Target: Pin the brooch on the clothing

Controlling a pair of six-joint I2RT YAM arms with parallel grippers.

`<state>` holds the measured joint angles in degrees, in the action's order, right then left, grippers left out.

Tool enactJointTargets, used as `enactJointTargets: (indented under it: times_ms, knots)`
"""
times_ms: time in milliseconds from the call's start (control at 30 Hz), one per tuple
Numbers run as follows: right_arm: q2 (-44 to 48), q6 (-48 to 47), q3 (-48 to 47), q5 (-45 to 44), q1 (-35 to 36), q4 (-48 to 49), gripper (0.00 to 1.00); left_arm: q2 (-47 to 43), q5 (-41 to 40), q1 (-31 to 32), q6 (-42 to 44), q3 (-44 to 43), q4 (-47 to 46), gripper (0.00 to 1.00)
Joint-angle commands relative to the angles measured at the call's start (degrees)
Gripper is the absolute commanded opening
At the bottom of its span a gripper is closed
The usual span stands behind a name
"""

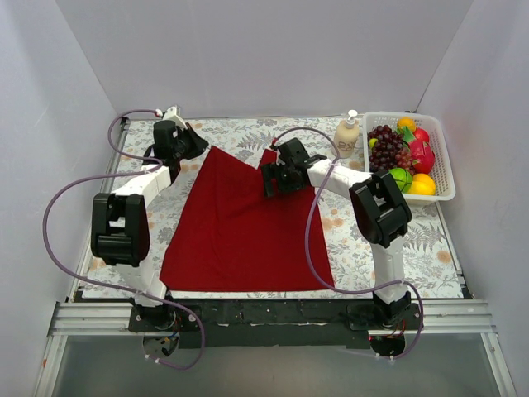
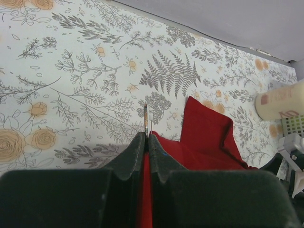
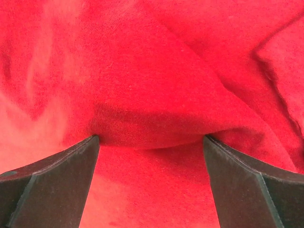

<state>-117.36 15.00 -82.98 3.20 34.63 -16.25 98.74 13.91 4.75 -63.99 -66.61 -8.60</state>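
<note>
The dark red T-shirt (image 1: 240, 223) lies folded flat on the floral tablecloth, with one flap turned up at its far edge (image 2: 209, 133). My left gripper (image 2: 147, 135) is at the shirt's far left corner (image 1: 197, 142). It is shut on a thin pale thing held edge-on that pokes out past the tips, the brooch (image 2: 146, 118), with a fine pin beside it. My right gripper (image 3: 151, 142) is open wide and rests low on the shirt's far middle (image 1: 277, 180). A raised fold of red cloth (image 3: 152, 118) lies just beyond its fingertips (image 3: 80, 152).
A white basket (image 1: 442, 161) of fruit stands at the back right. A pale pump bottle (image 1: 348, 136) stands beside it and shows in the left wrist view (image 2: 280, 99). Grey walls close in the back and both sides.
</note>
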Motion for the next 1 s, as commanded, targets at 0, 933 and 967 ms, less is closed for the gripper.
enactJointTargets:
  times_ms: [0, 933, 967]
  knots:
    - [-5.2, -0.6, -5.5, -0.2, -2.5, -0.4, 0.97, 4.1, -0.5, -1.5, -0.3, -5.7, -0.6, 0.00]
    - [15.0, 0.5, 4.0, 2.9, -4.3, 1.7, 0.98, -8.7, 4.5, -3.7, 0.4, -6.3, 11.5, 0.98]
    - [16.3, 0.6, 6.6, 2.9, -4.4, 1.8, 0.98, -11.0, 4.2, -3.7, 0.4, -4.7, 11.8, 0.98]
